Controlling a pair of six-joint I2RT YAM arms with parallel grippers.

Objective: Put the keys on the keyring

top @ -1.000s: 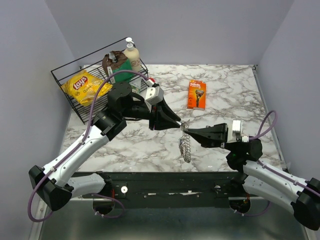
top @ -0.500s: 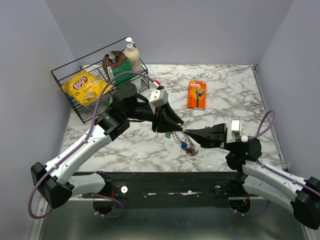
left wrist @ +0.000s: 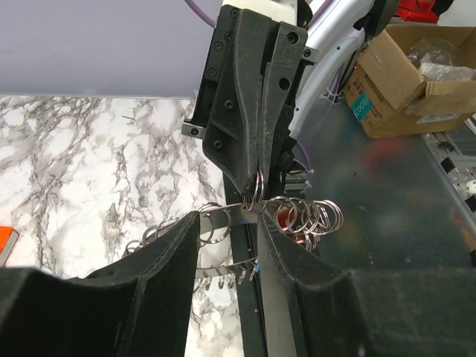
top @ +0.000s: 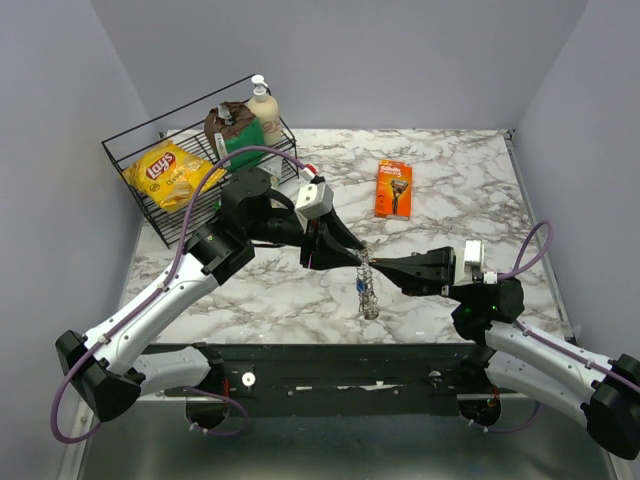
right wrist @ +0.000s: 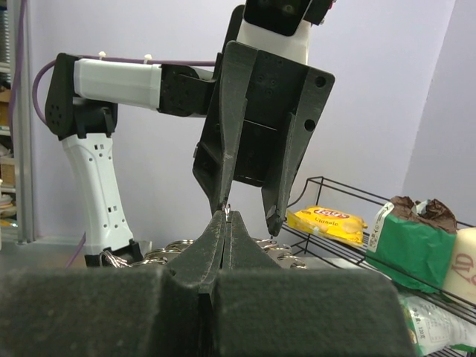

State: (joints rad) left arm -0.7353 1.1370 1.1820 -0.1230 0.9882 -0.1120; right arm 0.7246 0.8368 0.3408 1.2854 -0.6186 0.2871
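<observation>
1. The left gripper (top: 351, 258) reaches in from the left, fingers spread (nothing pinched), its tips flanking the right gripper (top: 372, 265).
2. The right gripper, pressed together, pinches the keyring (top: 369, 292), which dangles above the table's (top: 470, 180) near edge.
3. The yellow bag (top: 165, 172) in the far-left basket (top: 128, 150) reads "Lay's".

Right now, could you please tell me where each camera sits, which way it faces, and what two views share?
Top external: above and behind the bases, looking down on the table; the left arm and right arm show.
Left wrist: on the left arm, looking between its own parted jaws at the right jaws, shut on the keyring.
Right wrist: on the right arm, looking over its own shut jaws at the left jaws and the chip bag.
Shared: the wrist views face each other across the keyring.
</observation>
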